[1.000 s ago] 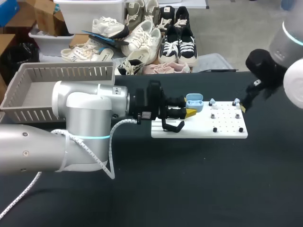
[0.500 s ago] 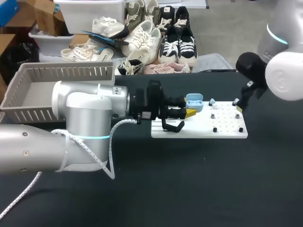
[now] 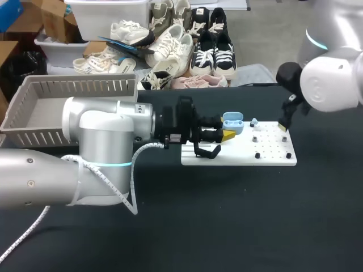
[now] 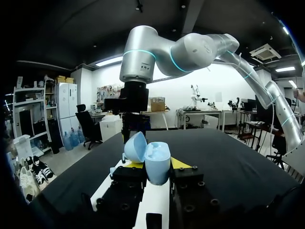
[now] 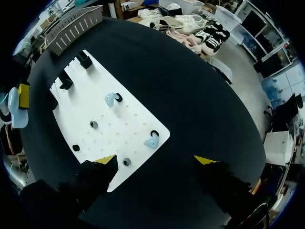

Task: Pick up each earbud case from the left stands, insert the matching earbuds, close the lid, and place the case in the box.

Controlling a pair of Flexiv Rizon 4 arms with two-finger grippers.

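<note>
At the far left of the black table (image 3: 227, 221) sat the grey slatted box (image 3: 57, 93); its floor was mostly hidden behind the left arm (image 3: 96, 141). That arm stretched from the left side across toward the middle. Its left gripper (image 3: 229, 135) was clenched on the light blue earbud case (image 3: 232, 122), one yellow-tipped finger on either side, as the left wrist view showed: left gripper (image 4: 156, 165), earbud case (image 4: 156, 162). The case's lid (image 4: 136, 147) stood open, hinged back, and the case was held over the left end of the white stand board (image 3: 238, 152). A black hooked stand (image 3: 207, 151) stood on the board just under the gripper.

Further right, the board carried several small black pegs (image 3: 257, 154). One pale blue earbud (image 3: 253, 121) sat near its far edge, just beside the held case. In the right wrist view this earbud (image 5: 110, 99) rested against a black ring. A second earbud (image 5: 150, 142) lay near the board's corner, apparently also seated in a ring, though that was hard to make out.

The right arm (image 3: 329, 85) came in from the right. The right gripper (image 3: 282, 126) hung over the board's far right corner, released and grasping nothing. Seen from its own wrist, the right gripper (image 5: 155, 160) had its fingers spread wide, the second earbud just ahead of them.
</note>
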